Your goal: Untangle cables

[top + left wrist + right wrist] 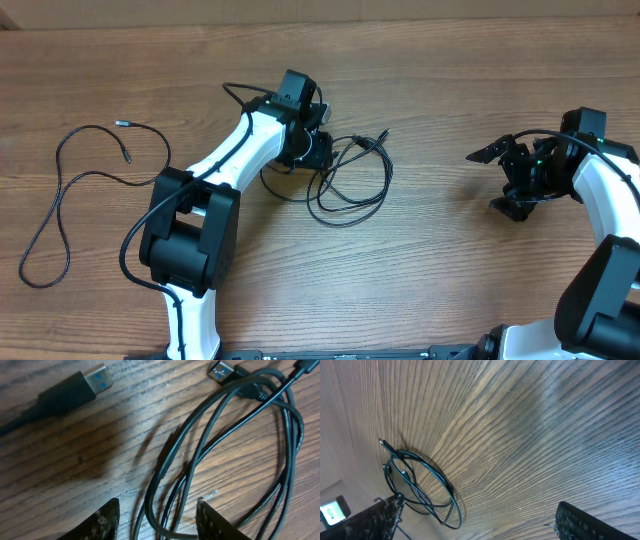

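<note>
1. Fingertips (102, 522) of your left gripper (157, 517) sit at the bottom of the left wrist view. The jaws stand apart, one on each side of several strands of the tangled cables (225, 445), and no pinch shows.
2. Just past those fingertips, the black strands rise into overlapping loops lying flat on the wooden table (450, 290).
3. Farther on, at the top of the loops, you see a USB plug (222, 371) with a blue insert resting against the strands. A second USB plug (97, 380) lies apart to the left, and its cord runs off the edge of the view.
4. Your right gripper (495, 182) hovers to the right with its jaws spread wide and nothing between them.
5. From its wrist camera, bare wood fills the near ground, and the tangled cables appear well away as a small ring of loops.
6. Farthest off, on the table's left side in the overhead view, a separate cable (60, 185) lies alone in a loose, open curve, well apart from the bundle and both grippers.
</note>
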Motion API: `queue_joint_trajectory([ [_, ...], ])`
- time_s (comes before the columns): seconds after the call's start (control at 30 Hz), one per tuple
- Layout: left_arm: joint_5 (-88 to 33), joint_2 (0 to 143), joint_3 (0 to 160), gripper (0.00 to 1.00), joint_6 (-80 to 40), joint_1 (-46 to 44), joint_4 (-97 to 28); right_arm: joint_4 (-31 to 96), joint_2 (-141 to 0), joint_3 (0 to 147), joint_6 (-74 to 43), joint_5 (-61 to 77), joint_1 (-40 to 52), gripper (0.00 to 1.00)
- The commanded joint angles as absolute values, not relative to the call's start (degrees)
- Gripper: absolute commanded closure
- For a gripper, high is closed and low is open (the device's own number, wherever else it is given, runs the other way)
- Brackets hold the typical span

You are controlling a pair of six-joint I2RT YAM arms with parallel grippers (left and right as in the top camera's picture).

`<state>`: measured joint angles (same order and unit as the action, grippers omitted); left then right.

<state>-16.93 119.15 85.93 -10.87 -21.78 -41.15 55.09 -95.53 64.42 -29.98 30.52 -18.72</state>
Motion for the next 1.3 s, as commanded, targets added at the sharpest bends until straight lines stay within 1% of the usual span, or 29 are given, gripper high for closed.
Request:
queue_joint_trajectory([
  [0.0,-17.8,118.89,84.01,0.51,-12.93,-22.15,-39.09,54.98,-95.31,64.18,-29.87,29.98,-18.7,0.0],
  [0.1,-17.82,118.89,82.76,0.53,-12.93,-22.17,-36.45,54.98,-95.31,64.18,-29.87,29.98,-18.72,0.0],
  [0.17,-17.82,118.89,81.91,0.61,-12.95,-22.22,-34.92,54.98,-95.31,64.18,-29.87,29.98,-18.7,0.0],
  [0.23,-17.82,118.89,81.25,0.65,-12.93,-22.2,-34.02,54.94,-95.31,64.18,-29.87,29.95,-18.7,0.0],
  [0.47,-17.82,118.89,79.24,0.64,-12.93,-22.2,-32.25,54.81,-95.31,64.18,-29.87,29.45,-18.7,0.0],
  [0.57,-17.85,118.89,78.72,0.76,-12.93,-22.2,-31.79,54.87,-95.31,64.18,-29.87,28.01,-18.7,0.0],
  [0.6,-17.91,118.89,78.74,0.78,-12.91,-22.2,-31.44,55.0,-95.31,64.18,-29.87,27.88,-18.7,0.0],
  [0.67,-18.11,118.89,78.91,0.78,-12.86,-22.2,-30.96,55.27,-95.31,64.18,-29.87,27.88,-18.72,0.0],
  [0.73,-18.35,118.87,79.33,0.83,-12.84,-22.2,-30.74,55.77,-95.31,64.18,-29.87,27.88,-18.72,0.0],
  [0.87,-26.26,118.8,81.6,0.91,-11.11,-21.85,-30.81,56.58,-95.31,64.18,-28.95,27.9,-18.7,0.0],
  [0.93,-30.59,118.8,82.96,0.96,-11.11,-21.63,-30.81,57.12,-95.31,64.18,-27.55,27.94,-18.7,0.0],
  [1.03,-37.87,118.8,85.06,0.96,-11.16,-21.19,-31.4,58.37,-95.31,64.18,-25.12,29.17,-18.7,0.0],
  [1.07,-40.75,118.8,85.58,0.96,-11.14,-20.99,-31.57,58.81,-95.31,64.18,-23.94,30.28,-18.7,0.01],
  [1.13,-48.64,118.8,86.76,0.96,-11.14,-20.4,-31.59,59.27,-95.31,64.18,-21.08,33.17,-18.7,0.12],
  [1.27,-59.53,118.8,89.73,0.96,-11.35,-18.9,-31.68,59.81,-95.31,64.18,-19.0,36.86,-18.65,0.24],
])
